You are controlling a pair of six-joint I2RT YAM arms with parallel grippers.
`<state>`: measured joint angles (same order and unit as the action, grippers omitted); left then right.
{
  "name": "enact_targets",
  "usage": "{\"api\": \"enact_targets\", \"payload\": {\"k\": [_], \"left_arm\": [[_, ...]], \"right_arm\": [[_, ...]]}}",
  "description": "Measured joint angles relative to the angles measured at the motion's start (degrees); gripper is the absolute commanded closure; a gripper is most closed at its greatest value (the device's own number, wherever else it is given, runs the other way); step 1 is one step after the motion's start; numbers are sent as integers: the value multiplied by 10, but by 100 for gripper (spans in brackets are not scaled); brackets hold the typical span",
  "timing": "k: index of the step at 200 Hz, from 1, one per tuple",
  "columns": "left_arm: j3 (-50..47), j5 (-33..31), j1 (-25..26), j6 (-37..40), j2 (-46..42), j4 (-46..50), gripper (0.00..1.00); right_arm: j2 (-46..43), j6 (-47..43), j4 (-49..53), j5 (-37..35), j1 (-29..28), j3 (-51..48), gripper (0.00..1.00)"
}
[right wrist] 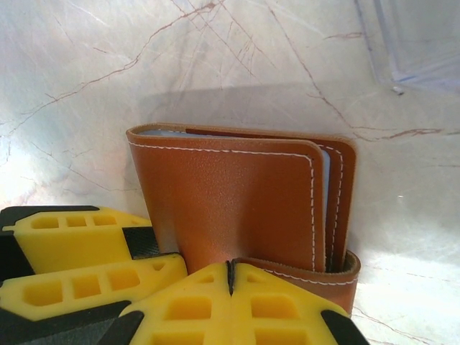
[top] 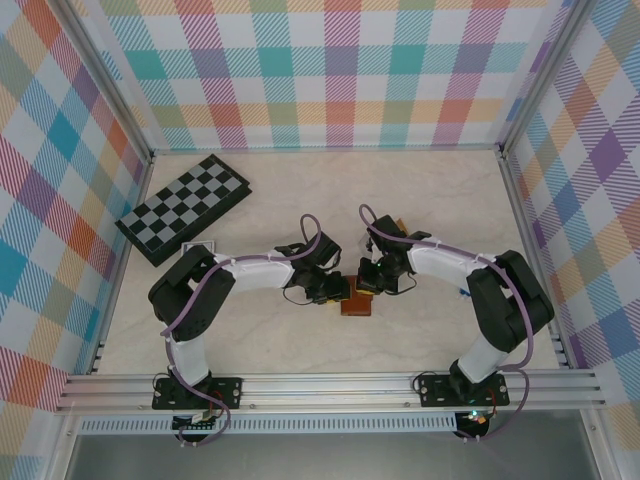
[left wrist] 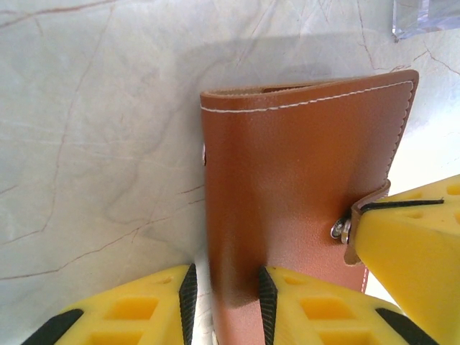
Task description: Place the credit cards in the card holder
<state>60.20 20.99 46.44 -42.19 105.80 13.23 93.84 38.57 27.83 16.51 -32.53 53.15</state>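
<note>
The card holder (top: pixel 355 303), a reddish-brown leather wallet, lies on the table between my two arms. In the right wrist view the card holder (right wrist: pixel 230 194) shows white stitching. The pale blue edge of a credit card (right wrist: pixel 325 180) shows between its leaves. My right gripper (right wrist: pixel 230 277) is shut on the holder's snap tab (left wrist: pixel 368 205). My left gripper (left wrist: pixel 228 302) straddles the near left edge of the card holder (left wrist: pixel 302 165). Its jaws are partly apart, one pad over the leather and the other off the edge with a gap showing.
A folded chessboard (top: pixel 185 207) lies at the back left. A corner of a clear plastic tray (right wrist: pixel 417 43) sits just beyond the wallet and shows again as a clear tray corner (left wrist: pixel 424 18). Plaid walls enclose the table on three sides.
</note>
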Motion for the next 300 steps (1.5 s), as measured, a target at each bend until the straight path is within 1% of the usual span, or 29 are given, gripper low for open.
{"api": "enact_targets", "payload": {"k": [85,130,138,150,163,171,182,191,202,209,214,220,222,232,243,245,250,261,279,300], "left_arm": [[0,0,0,0,0,0,70],[0,0,0,0,0,0,69],[0,-1,0,0,0,0,69],[0,-3,0,0,-1,0,67],[-1,-17,2,0,-6,1,63],[-4,-33,3,1,-15,2,60],[-12,-59,4,3,-37,5,57],[-19,-87,4,5,-65,15,54],[-23,-125,4,13,-104,30,48],[-26,-153,4,18,-131,37,46],[-27,-176,3,24,-153,42,44],[-30,-202,1,30,-176,48,41],[-31,-211,0,31,-184,49,40],[-39,-259,-5,44,-225,57,32],[-52,-314,-17,57,-268,66,27],[-55,-325,-21,61,-276,69,21],[-63,-348,-32,69,-295,72,13],[-82,-400,-67,87,-334,78,1],[-126,-469,-142,116,-391,75,0],[-166,-535,-222,151,-424,74,0]], "right_arm": [[5,3,-17,-9,-9,-11,100],[-17,18,-60,-11,-10,-46,100],[-21,17,-64,-11,-10,-49,93],[-28,14,-64,-13,-12,-49,86],[-44,6,-50,-27,-16,-49,69],[-63,1,-35,-42,-18,-49,62],[-108,-9,-13,-78,-20,-48,46],[-148,-21,4,-115,-22,-42,38],[-203,-30,22,-186,-19,-29,30],[-234,-37,29,-234,-14,-21,25],[-253,-39,32,-268,-9,-17,19],[-273,-46,33,-312,0,-16,10],[-280,-51,33,-327,4,-16,8],[-303,-65,30,-398,27,-21,7],[-320,-91,1,-458,61,-47,6],[-323,-96,-7,-467,68,-55,6],[-327,-116,-32,-483,86,-75,6],[-332,-167,-98,-501,123,-135,6],[-317,-239,-193,-482,167,-225,6],[-262,-290,-259,-426,217,-258,7]]}}
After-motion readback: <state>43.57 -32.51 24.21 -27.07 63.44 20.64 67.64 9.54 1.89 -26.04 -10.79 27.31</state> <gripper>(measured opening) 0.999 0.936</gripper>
